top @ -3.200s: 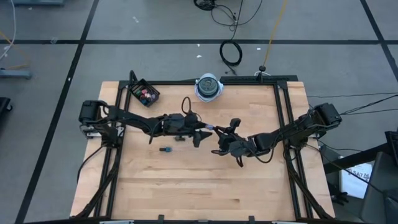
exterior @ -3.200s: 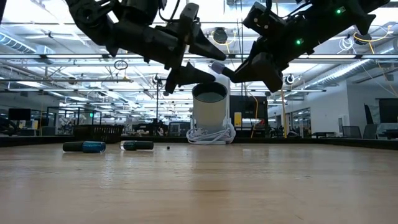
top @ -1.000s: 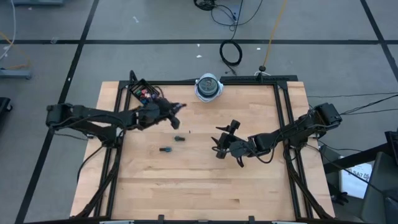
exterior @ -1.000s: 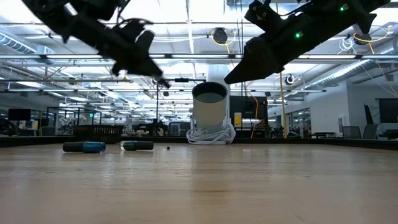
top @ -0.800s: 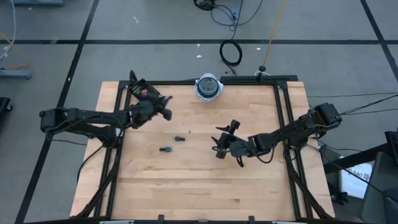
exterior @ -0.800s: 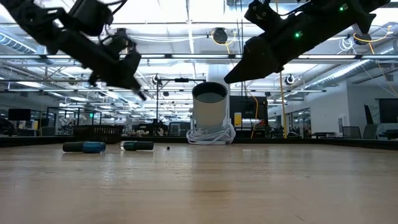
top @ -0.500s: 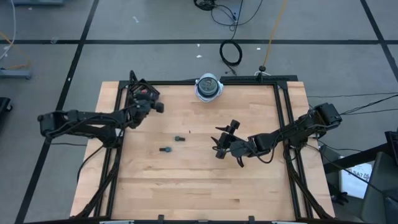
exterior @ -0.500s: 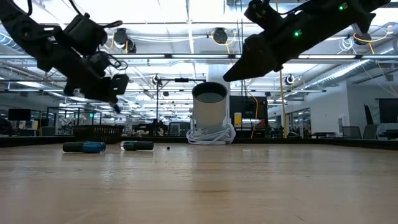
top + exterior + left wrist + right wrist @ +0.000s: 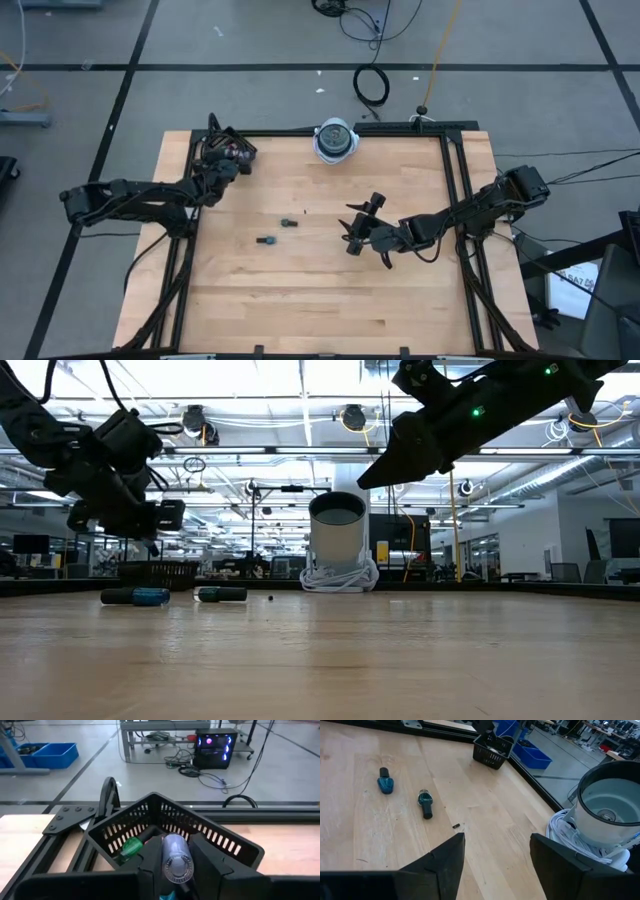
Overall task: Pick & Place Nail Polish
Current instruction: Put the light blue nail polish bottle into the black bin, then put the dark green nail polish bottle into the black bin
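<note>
So the left arm has swung away from the middle of the table over the last few seconds, and the left gripper (image 9: 222, 160) is now hanging right over the black basket (image 9: 220, 840) at the far left corner. Its fingers (image 9: 210, 860) are pinching a pale lilac nail polish bottle (image 9: 176, 857), bottom end toward the camera, probably lined up for a drop. The basket is sitting just past the fingertips and is already holding a green bottle (image 9: 132, 846) plus a few more I can't make out. The right gripper (image 9: 352, 232) is waiting mid-table, fingers (image 9: 445, 860) spread and empty. Ahead of them, two teal bottles (image 9: 385, 782) (image 9: 424, 799) are lying on the wood, not picked yet.
</note>
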